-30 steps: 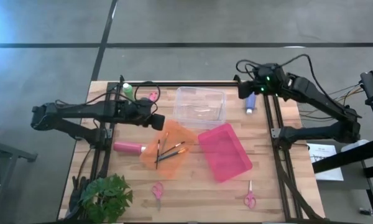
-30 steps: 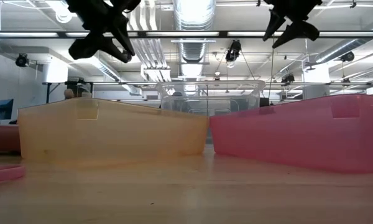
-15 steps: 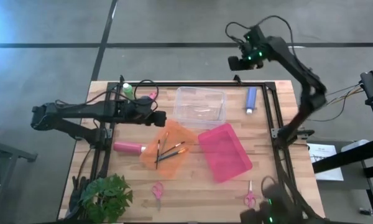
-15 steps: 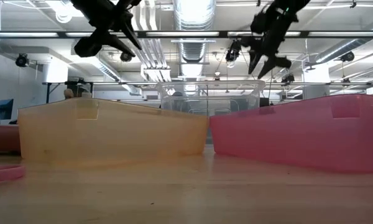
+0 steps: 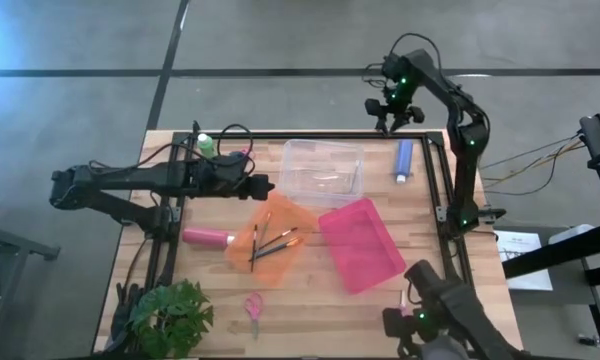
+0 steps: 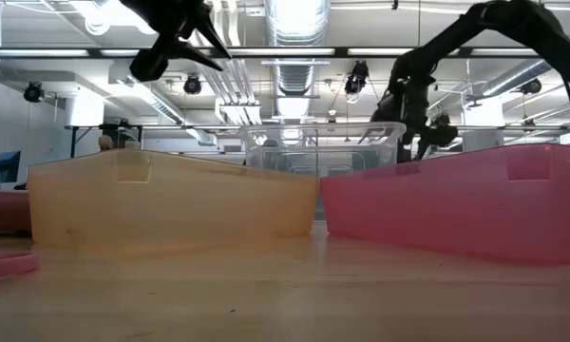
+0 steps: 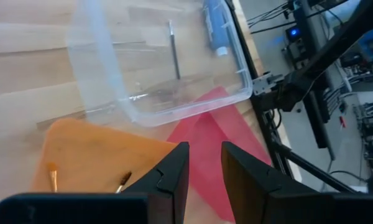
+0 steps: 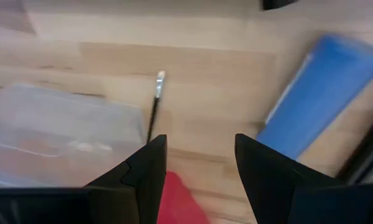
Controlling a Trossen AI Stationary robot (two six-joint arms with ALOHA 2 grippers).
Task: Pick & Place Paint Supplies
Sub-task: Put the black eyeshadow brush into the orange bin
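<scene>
The right hand is seen raised at the far edge of the tabletop, beyond the clear bin. A second ago it hung higher; since then the right arm has been lowered toward the blue paint bottle, and the bottle is left lying where it was, just beside the clear bin's right wall. The fingers are held apart with nothing between them, as the right wrist view shows. From this it is judged that the blue bottle has not been picked up and that a fresh approach is needed.

The left hand is held above the near-left corner of the clear bin, over the far corner of the orange bin; it has been shifted only slightly toward the clear bin. Its fingers are parted by a narrow gap and grip nothing.

Four paintbrushes lie in the orange bin. The pink-red bottle lies on the tabletop just left of it, and the green bottle stands at the far-left corner; none of these has been moved. The pink bin holds nothing.
</scene>
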